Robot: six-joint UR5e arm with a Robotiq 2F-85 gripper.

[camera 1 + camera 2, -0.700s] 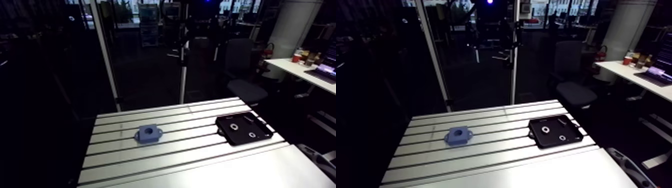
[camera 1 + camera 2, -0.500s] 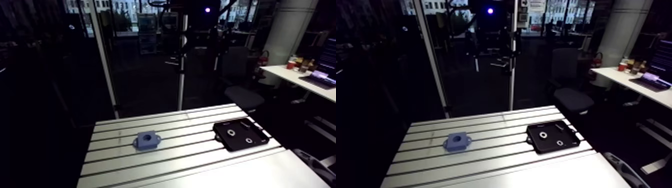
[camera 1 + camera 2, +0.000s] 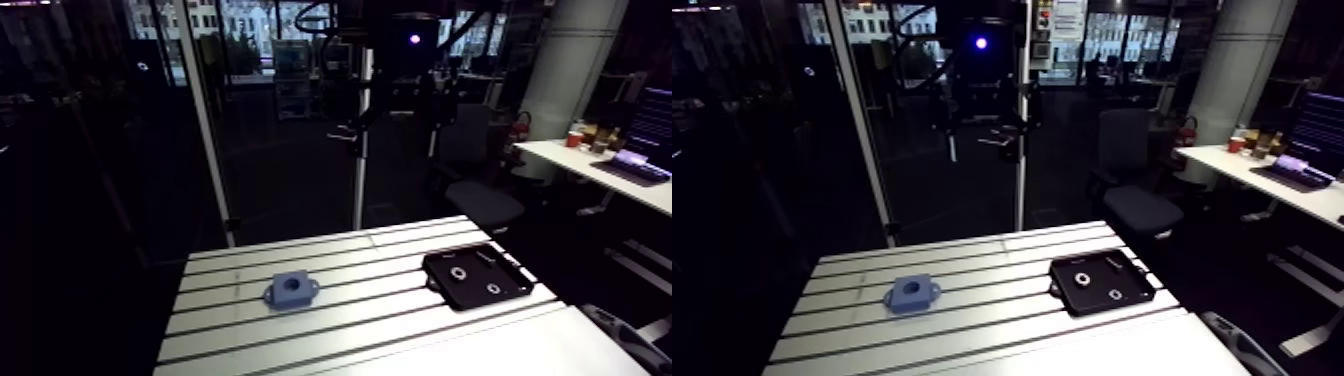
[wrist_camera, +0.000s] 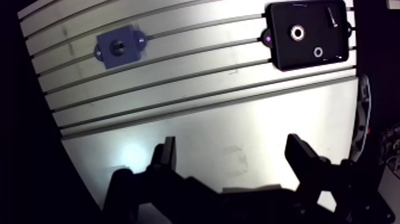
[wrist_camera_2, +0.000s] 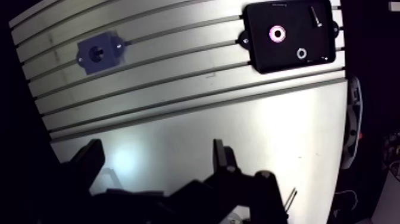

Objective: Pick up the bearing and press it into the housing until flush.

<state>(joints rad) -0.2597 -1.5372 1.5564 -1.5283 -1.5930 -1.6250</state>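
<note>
**Wide open, parts way out front**

The gripper [image 4: 232, 143] has both fingers spread wide, with only slotted table [image 4: 196, 119] showing between them. Far ahead sit a blue housing [image 4: 119, 47] and a black tray [image 4: 283, 56], well apart. The tray holds the bearing [image 4: 296, 33], a smaller ring [image 4: 318, 52] and a little pin [image 4: 331, 18].

You have a slotted aluminium tabletop [image 4: 196, 128] with a black tray [image 4: 280, 53] lying flat near one of its corners. A small slim pin [image 4: 331, 18] lies in a corner of that tray.
</note>
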